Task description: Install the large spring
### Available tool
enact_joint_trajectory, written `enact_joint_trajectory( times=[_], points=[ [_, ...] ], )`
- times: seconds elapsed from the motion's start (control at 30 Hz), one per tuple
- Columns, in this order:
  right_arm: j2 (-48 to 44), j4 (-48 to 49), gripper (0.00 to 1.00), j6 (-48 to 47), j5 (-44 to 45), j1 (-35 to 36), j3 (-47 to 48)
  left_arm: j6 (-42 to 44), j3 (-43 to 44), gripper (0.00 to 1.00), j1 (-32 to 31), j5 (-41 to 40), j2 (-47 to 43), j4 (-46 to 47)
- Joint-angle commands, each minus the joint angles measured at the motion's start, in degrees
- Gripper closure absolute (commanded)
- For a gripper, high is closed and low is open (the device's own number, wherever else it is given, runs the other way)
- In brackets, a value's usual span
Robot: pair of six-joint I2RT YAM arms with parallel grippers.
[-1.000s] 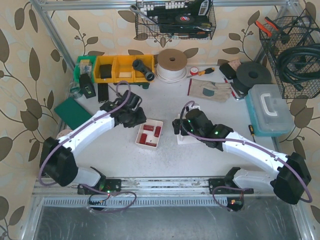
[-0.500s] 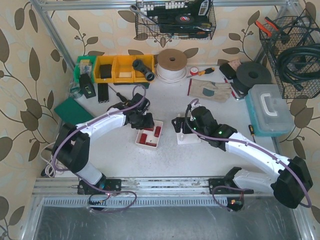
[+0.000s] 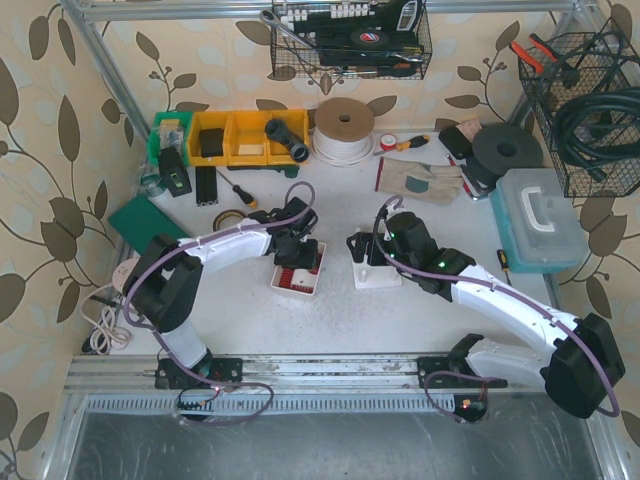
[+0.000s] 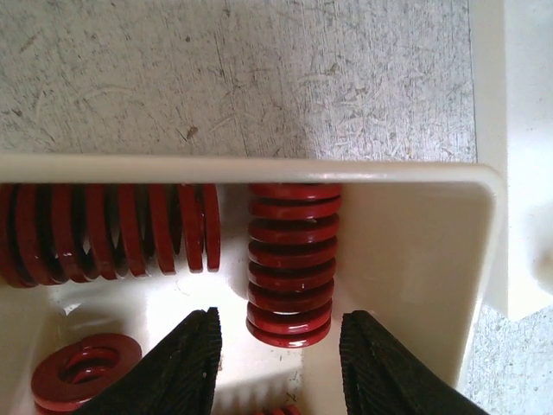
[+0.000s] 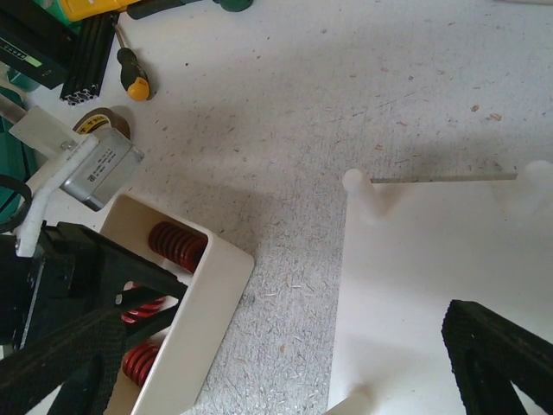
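A white tray (image 3: 283, 284) holds several red springs. My left gripper (image 3: 297, 243) is down inside it, open. In the left wrist view one red spring (image 4: 292, 259) lies at the tray's (image 4: 259, 169) far side, just ahead of the open left gripper (image 4: 281, 346), not held. A wider red spring (image 4: 112, 229) lies to its left, and another (image 4: 86, 370) stands on end. My right gripper (image 3: 365, 250) is open and empty above the white peg base (image 5: 415, 285), whose pegs (image 5: 354, 183) are bare. The tray (image 5: 207, 285) also shows in the right wrist view.
A screwdriver (image 3: 240, 192) and a tape roll (image 3: 225, 218) lie behind the tray on the left. Yellow bins (image 3: 235, 135) and a cable spool (image 3: 343, 125) stand at the back. A light blue toolbox (image 3: 540, 220) stands at the right.
My left arm has swung right from the table's left side and lowered its gripper into the tray. My right gripper has stayed almost still over the peg base.
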Motion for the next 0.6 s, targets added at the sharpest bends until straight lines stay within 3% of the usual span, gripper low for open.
enact_joint_trajectory(
  times=[0.0, 0.33, 0.57],
  points=[
    [0.1, 0.8, 0.01, 0.8, 0.6, -0.2, -0.6, -2.7, 2.1, 0.56, -1.7, -2.9, 0.6, -1.6],
    [-1.3, 1.1, 0.01, 0.8, 0.3, -0.4, -1.3, -7.9, 10.5, 0.54, -6.0, -14.9, 8.7, -14.3],
    [-3.3, 1.4, 0.01, 0.7, -0.2, -0.5, -2.3, -8.5, 14.2, 0.57, -6.3, -15.8, 13.2, -16.8]
  ],
)
